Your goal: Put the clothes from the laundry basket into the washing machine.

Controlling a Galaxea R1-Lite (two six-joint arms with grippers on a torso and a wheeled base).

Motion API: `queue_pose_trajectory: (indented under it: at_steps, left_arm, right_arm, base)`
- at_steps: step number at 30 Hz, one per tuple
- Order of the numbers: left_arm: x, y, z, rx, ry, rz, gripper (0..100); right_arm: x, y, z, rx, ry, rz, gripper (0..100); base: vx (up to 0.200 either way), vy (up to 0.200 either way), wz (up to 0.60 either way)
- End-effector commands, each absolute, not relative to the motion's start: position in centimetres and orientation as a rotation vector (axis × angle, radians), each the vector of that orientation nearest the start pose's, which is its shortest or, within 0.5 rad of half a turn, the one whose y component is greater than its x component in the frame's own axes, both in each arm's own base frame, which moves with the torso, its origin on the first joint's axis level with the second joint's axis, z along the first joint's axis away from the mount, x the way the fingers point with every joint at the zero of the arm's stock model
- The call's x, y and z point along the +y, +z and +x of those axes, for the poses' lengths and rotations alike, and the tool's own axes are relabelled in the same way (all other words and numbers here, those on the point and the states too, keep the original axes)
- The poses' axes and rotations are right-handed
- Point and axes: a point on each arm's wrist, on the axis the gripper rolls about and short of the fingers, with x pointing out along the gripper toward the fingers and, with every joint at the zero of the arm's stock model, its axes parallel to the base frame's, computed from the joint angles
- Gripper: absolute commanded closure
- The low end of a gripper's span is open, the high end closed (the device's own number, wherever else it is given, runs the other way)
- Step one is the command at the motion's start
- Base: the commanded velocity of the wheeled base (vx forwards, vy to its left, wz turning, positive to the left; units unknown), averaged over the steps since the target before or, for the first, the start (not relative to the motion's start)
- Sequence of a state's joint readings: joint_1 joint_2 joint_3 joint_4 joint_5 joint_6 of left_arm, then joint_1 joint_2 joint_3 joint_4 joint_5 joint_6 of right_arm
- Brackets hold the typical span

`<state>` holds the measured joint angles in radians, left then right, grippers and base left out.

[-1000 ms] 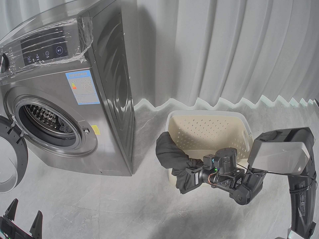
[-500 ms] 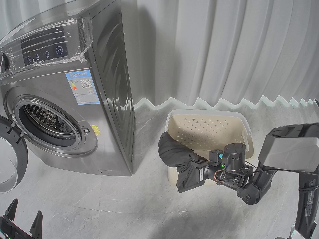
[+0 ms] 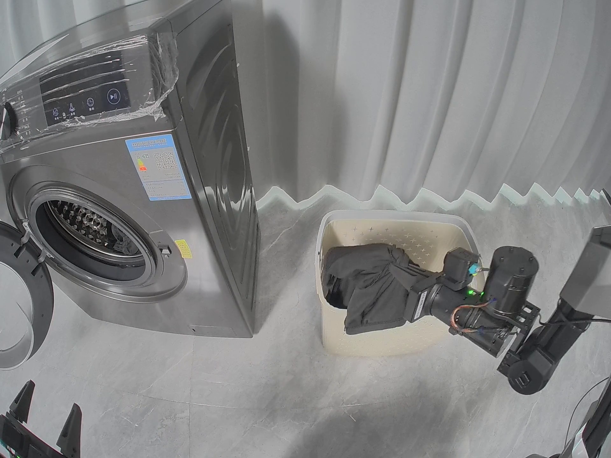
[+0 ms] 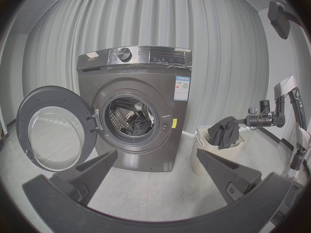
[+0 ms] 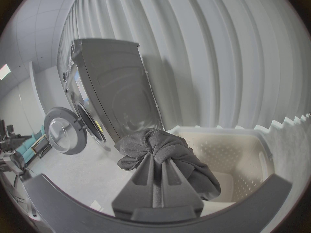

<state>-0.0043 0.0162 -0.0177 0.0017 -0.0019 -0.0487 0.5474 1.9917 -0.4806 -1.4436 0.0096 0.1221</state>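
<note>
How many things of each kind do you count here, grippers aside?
Washing machine: 1
Laundry basket: 1
Dark clothing bundles: 2 (one held in the right gripper at the basket, one in the drum)
Total: 4

Drum opening free; door swung left. Bare floor between washing machine and laundry basket passable. Dark garment fills basket's left half. Curtain closes far side, just behind basket.

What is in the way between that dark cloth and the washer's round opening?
Nothing visible. The cloth hangs over the basket, the washer has its door swung open, and bare floor lies between.
</note>
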Motion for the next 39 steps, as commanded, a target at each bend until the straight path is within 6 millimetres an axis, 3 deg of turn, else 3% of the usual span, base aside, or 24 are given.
queue_pose_trajectory:
  at_steps: [1, 11, 16, 33, 39]
  left_arm:
    - [0.0, 7.6, -2.3, 0.002, -0.006, -0.049, 0]
    - [0.0, 7.6, -2.3, 0.000, -0.006, -0.044, 0]
    - [0.0, 7.6, -2.3, 0.003, -0.008, -0.044, 0]
    - [0.0, 7.6, -2.3, 0.003, -0.008, -0.048, 0]
    - [0.0, 7.6, -2.3, 0.002, -0.008, -0.049, 0]
  right_arm:
    - [14.8, 14.8, 23.4, -0.071, 0.575, 0.150, 100]
    - [13.2, 20.5, 20.5, -0.219, 0.572, 0.170, 100]
    - [12.0, 22.9, 19.1, -0.200, 0.435, 0.180, 100]
    - [11.3, 23.3, 18.2, -0.195, 0.398, 0.163, 100]
    - [11.7, 23.0, 17.8, -0.188, 0.427, 0.163, 100]
  base:
    - [0.000, 0.000, 0.00]
    - [0.000, 0.000, 0.00]
    - [0.000, 0.000, 0.00]
    - [-0.059, 0.000, 0.00]
    - [0.000, 0.200, 0.00]
